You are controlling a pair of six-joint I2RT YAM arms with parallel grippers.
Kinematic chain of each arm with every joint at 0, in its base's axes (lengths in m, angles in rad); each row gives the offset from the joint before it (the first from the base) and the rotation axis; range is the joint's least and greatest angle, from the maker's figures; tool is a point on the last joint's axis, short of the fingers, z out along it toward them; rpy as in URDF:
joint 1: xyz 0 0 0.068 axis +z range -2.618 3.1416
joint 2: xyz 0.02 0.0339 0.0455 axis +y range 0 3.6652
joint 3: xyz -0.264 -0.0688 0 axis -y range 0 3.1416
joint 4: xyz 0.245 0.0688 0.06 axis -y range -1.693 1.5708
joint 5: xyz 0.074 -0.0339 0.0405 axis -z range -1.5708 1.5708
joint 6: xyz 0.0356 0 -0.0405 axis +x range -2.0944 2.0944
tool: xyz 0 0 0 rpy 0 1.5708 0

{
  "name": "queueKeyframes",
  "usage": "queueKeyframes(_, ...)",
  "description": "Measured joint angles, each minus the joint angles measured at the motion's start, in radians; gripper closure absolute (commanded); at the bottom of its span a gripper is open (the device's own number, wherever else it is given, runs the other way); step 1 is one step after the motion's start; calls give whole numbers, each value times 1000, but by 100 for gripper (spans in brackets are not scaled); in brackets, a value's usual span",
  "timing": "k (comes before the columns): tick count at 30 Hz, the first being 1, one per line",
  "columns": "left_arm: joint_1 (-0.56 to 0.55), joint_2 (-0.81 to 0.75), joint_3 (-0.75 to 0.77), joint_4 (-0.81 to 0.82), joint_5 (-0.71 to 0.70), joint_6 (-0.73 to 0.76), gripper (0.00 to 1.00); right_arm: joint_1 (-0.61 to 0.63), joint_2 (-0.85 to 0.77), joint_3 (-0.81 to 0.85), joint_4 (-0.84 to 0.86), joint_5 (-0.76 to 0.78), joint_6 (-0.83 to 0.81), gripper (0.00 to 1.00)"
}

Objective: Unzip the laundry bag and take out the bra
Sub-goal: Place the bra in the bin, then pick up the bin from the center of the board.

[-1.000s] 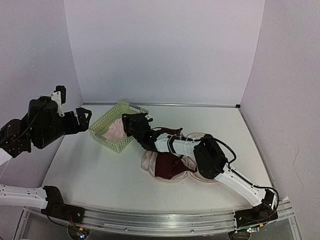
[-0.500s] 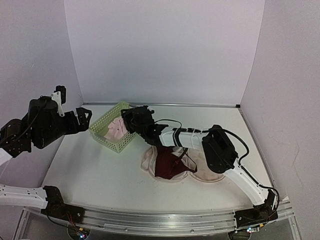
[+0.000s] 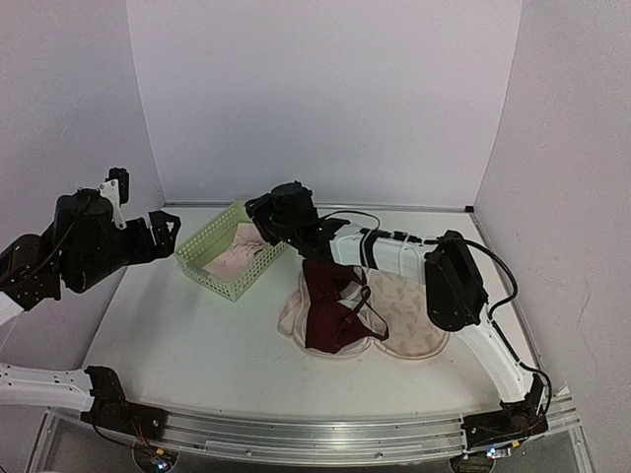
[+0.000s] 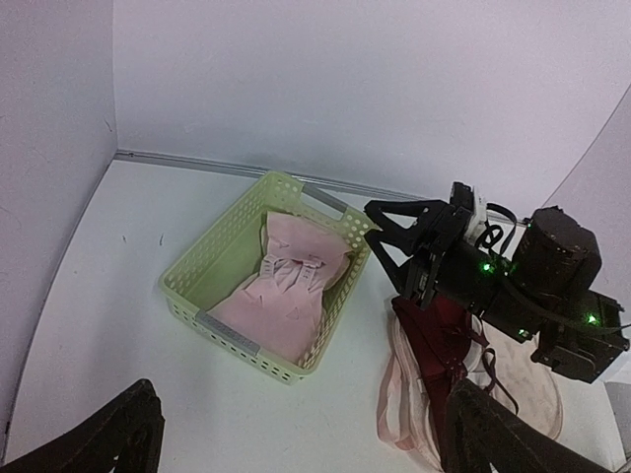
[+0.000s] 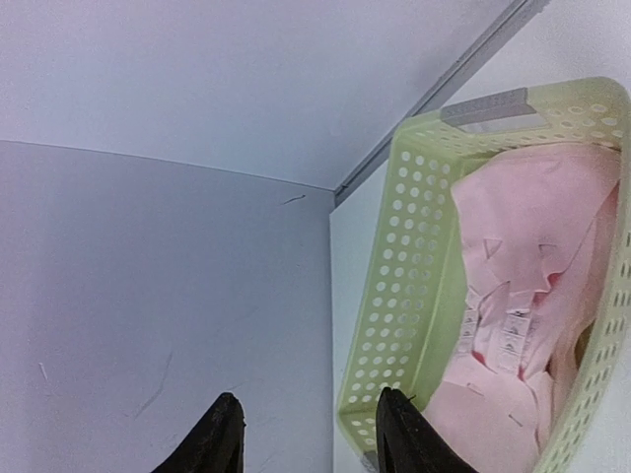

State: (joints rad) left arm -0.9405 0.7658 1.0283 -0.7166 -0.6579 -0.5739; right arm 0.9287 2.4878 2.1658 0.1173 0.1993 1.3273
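The right pincer (image 5: 308, 399) is hovering above the surface (image 3: 187, 335) with its fingers standing apart and nothing between them (its own camera is showing only bare gap there). Just ahead of its tips and below them, the basket (image 4: 227, 335) is sitting with a pink garment (image 4: 291, 286) folded inside. The bra (image 3: 330, 315) is lying behind and below this pincer, toward the near edge, clear of the fingers and draped across the end of the bag (image 3: 414, 315) nearest to it. The bag is resting flat under the right arm, stretching farther away from the pincer than the bra. The left pincer (image 4: 304, 394) is hanging high on the other side of the basket, its fingers spread wide and empty, pointing toward the basket and well apart from bra and bag.
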Motion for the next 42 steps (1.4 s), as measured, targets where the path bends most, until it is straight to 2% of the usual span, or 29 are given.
queueKeyframes(9,0,11,6,0,-1,0,1,-28,-80,-178,-64,-134,-123,53)
queueKeyframes(18,0,53,40,0,-21,2,1,-83,-448,-523,-84,-274,-319,48)
queueKeyframes(22,0,98,49,0,-27,9,0,-121,-595,-621,-117,-305,-432,46)
queueKeyframes(31,8,211,90,2,-27,36,0,-212,-772,-827,-274,-376,-675,42)
queueKeyframes(35,69,298,151,9,4,71,1,-257,-814,-952,-336,-398,-736,40)
queueKeyframes(42,208,507,274,29,69,158,1,-272,-882,-1035,-381,-429,-806,38)
